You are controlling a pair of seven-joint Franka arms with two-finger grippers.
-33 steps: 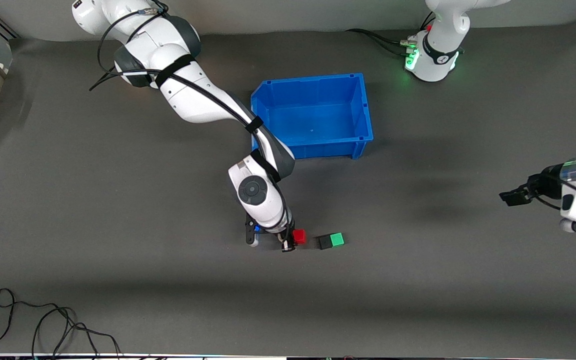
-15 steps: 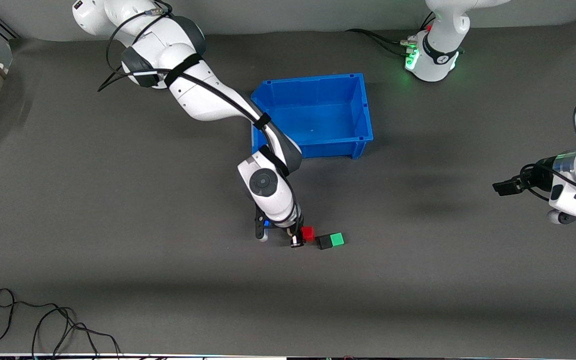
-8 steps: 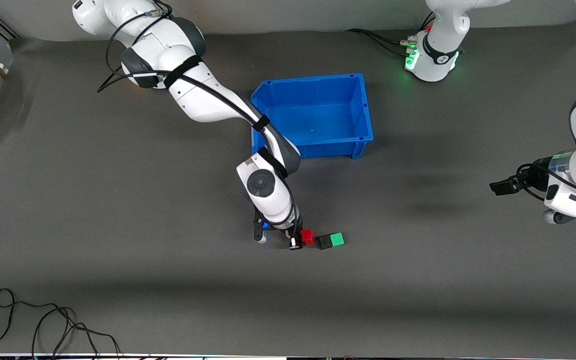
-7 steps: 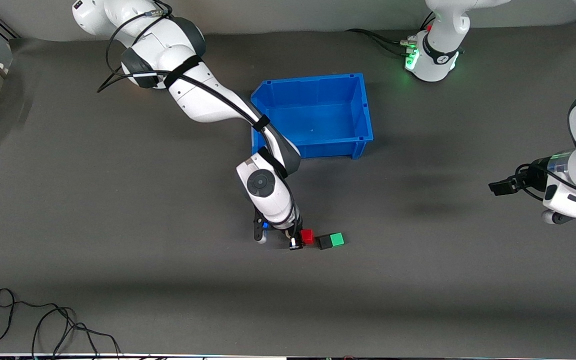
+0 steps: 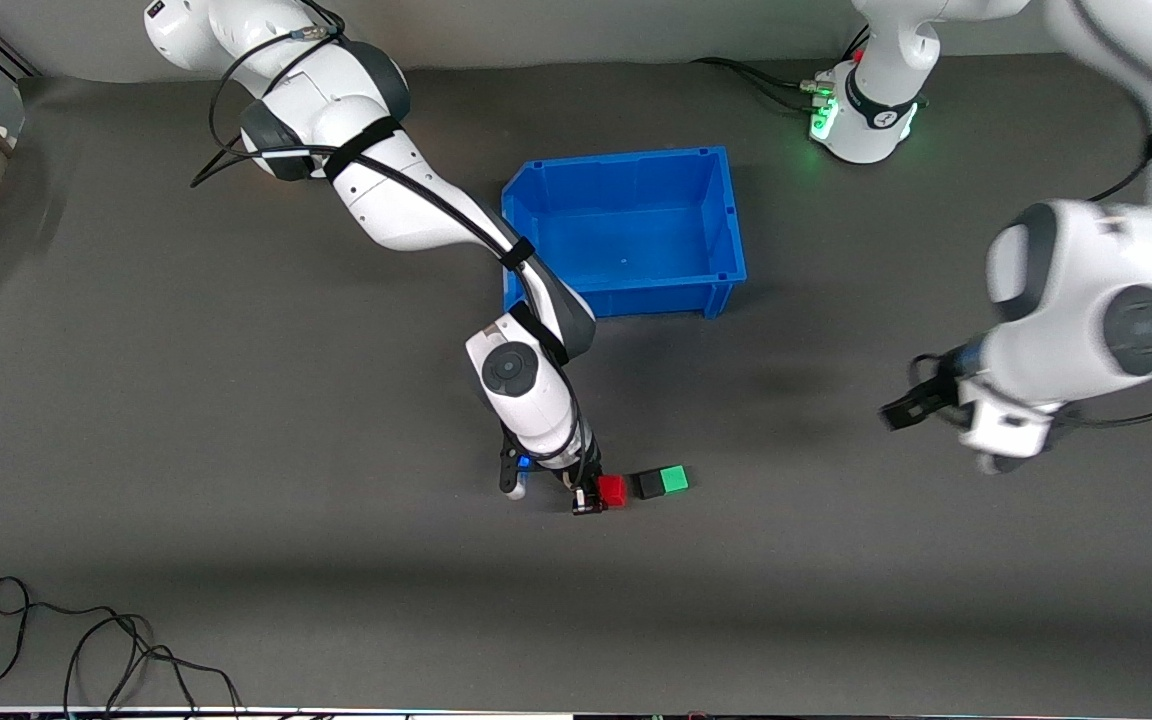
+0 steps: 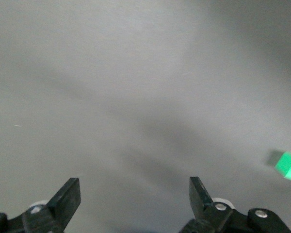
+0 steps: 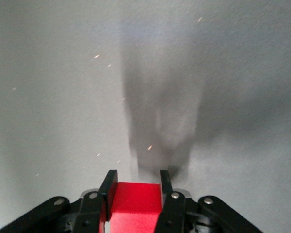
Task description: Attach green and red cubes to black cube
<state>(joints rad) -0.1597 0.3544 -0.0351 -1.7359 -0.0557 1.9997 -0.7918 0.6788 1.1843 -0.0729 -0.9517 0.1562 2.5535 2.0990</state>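
The small bright red solid cube (image 5: 613, 490) sits clamped between the jaws of the right gripper (image 5: 591, 497), low over the dark grey tabletop (image 5: 236, 420). It is held level with the small matte black cube (image 5: 648, 484), just beside it on the side toward the right arm's end of the tabletop; from the front view I cannot tell whether the two faces already touch. Holding it that low and in line makes sense for a sideways push that joins the faces squarely. The small bright green cube (image 5: 674, 478) already sits against the black one on the side toward the left arm's end, so that half of the job looks done. All three lie nearer to the front camera than the open blue plastic bin (image 5: 626, 230).

The right arm stretches from its base past the bin's corner, its wrist turned down over the cubes. In the right wrist view the red cube (image 7: 134, 203) fills the gap between the fingers.

The left arm bends over its own end of the tabletop, and the left gripper (image 5: 921, 400) hangs in the air with its jaws spread apart on nothing, the green cube (image 6: 289, 166) at the edge of its wrist view.
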